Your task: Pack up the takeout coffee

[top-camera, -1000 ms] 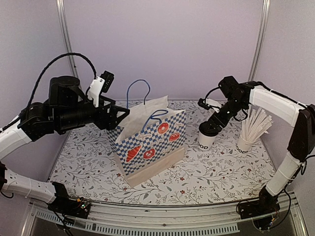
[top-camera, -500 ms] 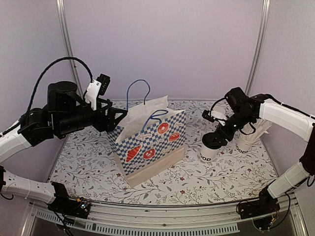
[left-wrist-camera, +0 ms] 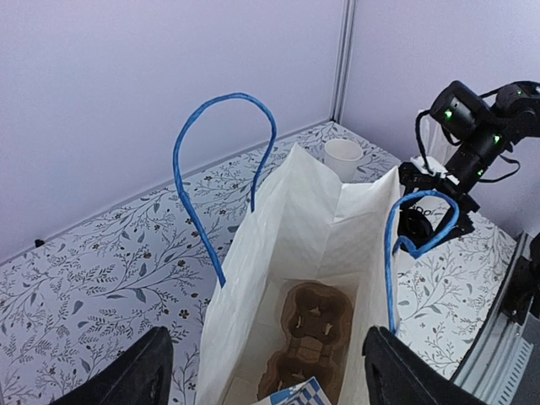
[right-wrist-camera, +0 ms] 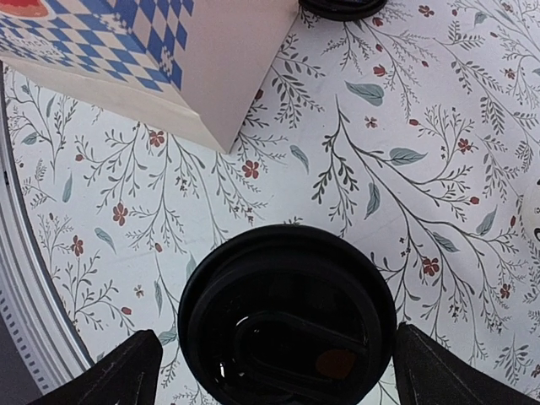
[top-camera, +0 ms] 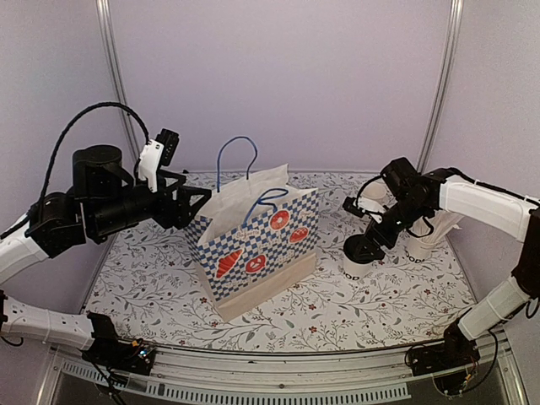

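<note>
Lately we had drawn the takeout coffee [top-camera: 356, 258] nearer the front edge | right end effector [top-camera: 363, 246] open around its top | cup was near the checkered paper bag [top-camera: 257, 245], outside it | left end effector [left-wrist-camera: 266, 371] gaped open over the bag mouth | we judged lifting-in remained.

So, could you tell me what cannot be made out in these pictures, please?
Whether the right claw touches the takeout coffee: right wrist view, its lid hides any contact below.
Cup lettering: top view, too small.
Cardboard carrier in the bag: left wrist view, near end hidden by the bag's wall.
</note>
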### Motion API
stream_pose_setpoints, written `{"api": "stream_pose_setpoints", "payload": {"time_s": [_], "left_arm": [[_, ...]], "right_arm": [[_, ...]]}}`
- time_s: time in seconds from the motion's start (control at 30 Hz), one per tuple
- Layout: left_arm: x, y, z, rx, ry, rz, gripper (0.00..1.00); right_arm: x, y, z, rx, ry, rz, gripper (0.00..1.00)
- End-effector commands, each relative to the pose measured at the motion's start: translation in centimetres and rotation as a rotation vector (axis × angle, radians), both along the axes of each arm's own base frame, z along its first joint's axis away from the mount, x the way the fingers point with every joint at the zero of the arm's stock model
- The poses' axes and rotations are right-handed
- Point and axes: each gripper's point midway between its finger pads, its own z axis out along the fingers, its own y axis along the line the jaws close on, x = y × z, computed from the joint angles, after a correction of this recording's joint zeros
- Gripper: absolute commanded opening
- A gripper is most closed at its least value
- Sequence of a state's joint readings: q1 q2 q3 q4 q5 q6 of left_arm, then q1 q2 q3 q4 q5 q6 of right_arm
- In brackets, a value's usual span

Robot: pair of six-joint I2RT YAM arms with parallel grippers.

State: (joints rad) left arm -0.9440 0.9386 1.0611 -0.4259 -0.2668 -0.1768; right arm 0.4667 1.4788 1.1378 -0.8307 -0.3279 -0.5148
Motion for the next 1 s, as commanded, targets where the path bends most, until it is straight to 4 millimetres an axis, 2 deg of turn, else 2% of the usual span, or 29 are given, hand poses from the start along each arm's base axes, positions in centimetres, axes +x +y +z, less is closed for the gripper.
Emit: {"api": "stream_pose_setpoints", "payload": {"time_s": [0.0, 0.1, 0.17, 0.23, 0.37, 0.57, 0.7, 0.83, 0.97], "left_arm": [[0.7, 0.3, 0.1, -0.009, -0.013, 0.022, 0.80], [0.7, 0.1, 0.3, -0.002, -0.014, 0.014, 0.81], [0.6, 0.1, 0.5, 0.008, -0.016, 0.009, 0.82], [0.7, 0.0, 0.4, 0.023, -0.017, 0.002, 0.82], [0.7, -0.2, 0.3, 0.029, -0.016, -0.004, 0.82], [0.5, 0.0, -0.1, 0.041, -0.007, -0.006, 0.82], [0.4, 0.4, 0.2, 0.043, -0.018, 0.000, 0.83], [0.3, 0.7, 0.2, 0.047, -0.027, 0.004, 0.83], [0.3, 0.8, -0.3, 0.055, -0.021, 0.002, 0.84]], "right_arm": [[-0.2, 1.1, 1.7, 0.047, 0.010, 0.032, 0.99], [0.1, 1.6, 4.9, 0.069, -0.022, 0.070, 0.99], [0.4, 2.1, 8.0, 0.090, -0.085, 0.135, 0.99], [0.0, 2.2, 9.1, 0.081, -0.119, 0.225, 0.99], [-0.5, 1.3, 8.5, -0.026, -0.178, 0.453, 0.99], [1.8, 1.5, 7.5, -0.135, -0.268, 0.624, 0.99], [2.4, 1.3, 5.7, -0.249, -0.358, 0.733, 0.93], [1.6, 1.1, 4.0, -0.314, -0.374, 0.821, 0.89], [0.4, 0.9, 2.4, -0.322, -0.276, 0.856, 0.87]]}}
